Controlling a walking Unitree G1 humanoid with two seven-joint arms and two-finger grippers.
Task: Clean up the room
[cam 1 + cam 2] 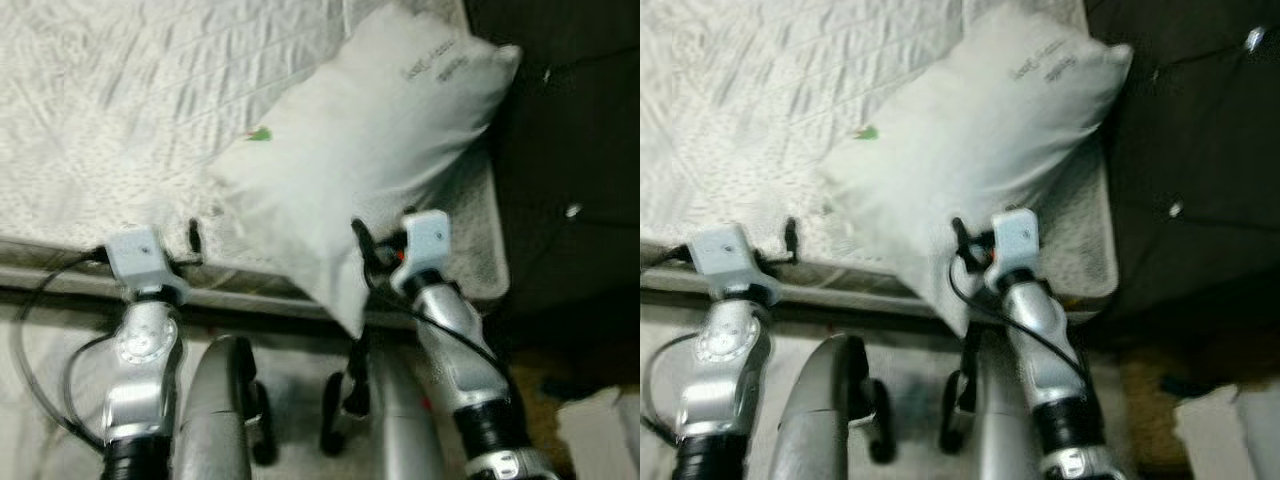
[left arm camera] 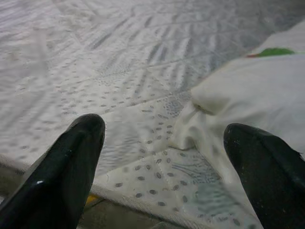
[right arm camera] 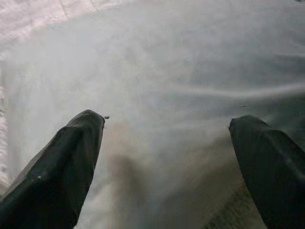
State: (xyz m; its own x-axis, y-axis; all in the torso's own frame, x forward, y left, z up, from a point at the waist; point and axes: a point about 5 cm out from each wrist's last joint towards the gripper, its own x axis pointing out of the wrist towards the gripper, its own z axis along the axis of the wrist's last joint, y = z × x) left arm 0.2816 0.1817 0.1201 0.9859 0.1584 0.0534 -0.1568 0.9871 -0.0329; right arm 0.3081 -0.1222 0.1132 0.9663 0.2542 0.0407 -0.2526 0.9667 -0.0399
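Quilted white bed (image 1: 100,90) fills the upper left of the head view, one pillow on it.

One white pillow (image 1: 370,150) lies slantwise at centre, its lower corner hanging over the bed's edge; it looks soft and light, best pinched at a corner or seam. Two grippers: left gripper (image 2: 167,162) at the bed's edge beside the pillow, right gripper (image 3: 167,157) over the pillow, both with jaws spread and holding nothing.

White pillow (image 1: 370,140) lies askew, overhanging the quilted mattress (image 1: 110,110) edge.
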